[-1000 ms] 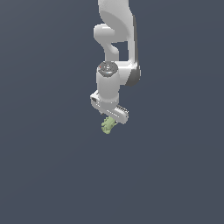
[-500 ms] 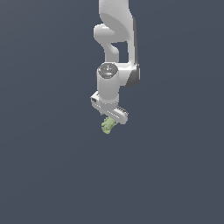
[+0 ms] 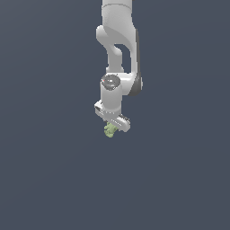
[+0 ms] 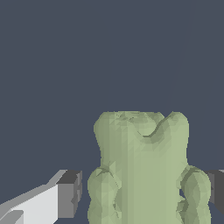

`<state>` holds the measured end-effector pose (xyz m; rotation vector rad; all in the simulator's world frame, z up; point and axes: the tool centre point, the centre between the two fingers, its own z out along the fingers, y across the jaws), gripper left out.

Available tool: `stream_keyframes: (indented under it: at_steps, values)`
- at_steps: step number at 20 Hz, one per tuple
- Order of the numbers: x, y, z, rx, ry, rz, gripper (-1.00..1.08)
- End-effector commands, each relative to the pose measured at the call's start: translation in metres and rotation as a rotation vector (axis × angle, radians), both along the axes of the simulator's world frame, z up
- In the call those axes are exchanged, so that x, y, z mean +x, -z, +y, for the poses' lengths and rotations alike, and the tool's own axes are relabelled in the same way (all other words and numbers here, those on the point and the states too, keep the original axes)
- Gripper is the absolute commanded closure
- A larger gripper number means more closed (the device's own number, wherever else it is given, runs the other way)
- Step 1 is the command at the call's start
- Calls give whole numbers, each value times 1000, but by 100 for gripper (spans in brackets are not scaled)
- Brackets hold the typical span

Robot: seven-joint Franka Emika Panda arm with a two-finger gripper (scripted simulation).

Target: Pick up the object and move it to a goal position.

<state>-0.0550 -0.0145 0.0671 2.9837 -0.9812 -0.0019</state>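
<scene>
— While the Panda arm (image 3: 117,42) hangs against a bare slate backdrop, where is the object?

— Going left to right in the exterior view: nothing but grey, then the pale green object (image 3: 109,130) tucked under the white gripper (image 3: 112,127), then grey again. No table shows.

— And the gripper itself?

— Open around the object. In the wrist view a dark pad (image 4: 69,194) sits beside one flank, though a sliver of gap shows there, and another pad edges in at the far flank.

— What does the next move turn on?

— The object (image 4: 142,170) lies directly between the pads, its long axis seemingly running along the fingers, away from the wrist. No goal marker is visible, so the carry direction cannot be judged.
</scene>
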Motion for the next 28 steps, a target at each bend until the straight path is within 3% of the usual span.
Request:
stream_keyframes:
  at_steps: [1, 3, 4, 18, 28]
  values:
    - [1, 5, 0, 0, 0, -1, -92]
    - [1, 6, 0, 0, 0, -1, -92]
    - [1, 6, 0, 0, 0, -1, 108]
    - [1, 1, -2, 0, 2, -3, 108]
    - [-2, -48, -18, 1, 2, -3, 108]
